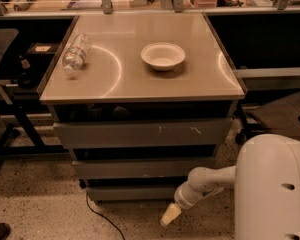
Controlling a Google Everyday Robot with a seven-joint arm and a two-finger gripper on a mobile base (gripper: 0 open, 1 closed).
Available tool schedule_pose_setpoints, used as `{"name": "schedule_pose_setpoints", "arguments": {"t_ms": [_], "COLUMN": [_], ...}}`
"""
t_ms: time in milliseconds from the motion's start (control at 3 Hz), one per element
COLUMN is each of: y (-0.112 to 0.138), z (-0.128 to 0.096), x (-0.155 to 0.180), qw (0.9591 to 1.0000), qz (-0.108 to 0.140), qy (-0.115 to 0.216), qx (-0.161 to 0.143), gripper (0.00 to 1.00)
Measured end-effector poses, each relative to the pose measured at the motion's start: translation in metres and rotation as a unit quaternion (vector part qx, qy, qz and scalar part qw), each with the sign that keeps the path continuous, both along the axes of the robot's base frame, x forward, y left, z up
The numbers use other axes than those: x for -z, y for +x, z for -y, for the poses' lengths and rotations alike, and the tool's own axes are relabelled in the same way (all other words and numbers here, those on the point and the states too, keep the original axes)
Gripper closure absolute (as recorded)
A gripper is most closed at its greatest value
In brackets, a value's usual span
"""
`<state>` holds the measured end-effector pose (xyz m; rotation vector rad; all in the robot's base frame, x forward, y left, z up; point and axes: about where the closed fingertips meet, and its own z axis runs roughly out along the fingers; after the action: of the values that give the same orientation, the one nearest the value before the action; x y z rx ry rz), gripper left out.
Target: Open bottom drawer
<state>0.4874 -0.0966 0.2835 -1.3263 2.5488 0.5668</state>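
The robot's large white rounded plastic body shell [272, 184] is showing a smooth, matte surface that is curving over at the top like a dome. Two small dark oval recesses [288, 187] are sitting toward its right side, one above the other, the lower one at the bottom edge of the view. A thick white tubular arm [210, 180] is coming out of the shell, made of smooth rounded segments, and is swelling into a bulbous white wrist joint [186, 198]. The pale cream, tapered gripper [170, 215] is capping that wrist, looking yellower than the arm. It is hanging low, just above the speckled floor [40, 204], left of the shell.
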Motion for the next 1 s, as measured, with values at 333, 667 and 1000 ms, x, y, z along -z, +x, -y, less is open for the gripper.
{"name": "schedule_pose_setpoints", "arguments": {"t_ms": [333,667,1000], "y": [0.029,0.031,0.032], "z": [0.009,0.009,0.003], "x": [0.031,0.031,0.043], "qw": [0.9998,0.9997,0.9993], "qz": [0.007,0.008,0.013], "qy": [0.002,0.002,0.007], "qx": [0.020,0.021,0.033], "gripper": [0.00,0.00,0.00]}}
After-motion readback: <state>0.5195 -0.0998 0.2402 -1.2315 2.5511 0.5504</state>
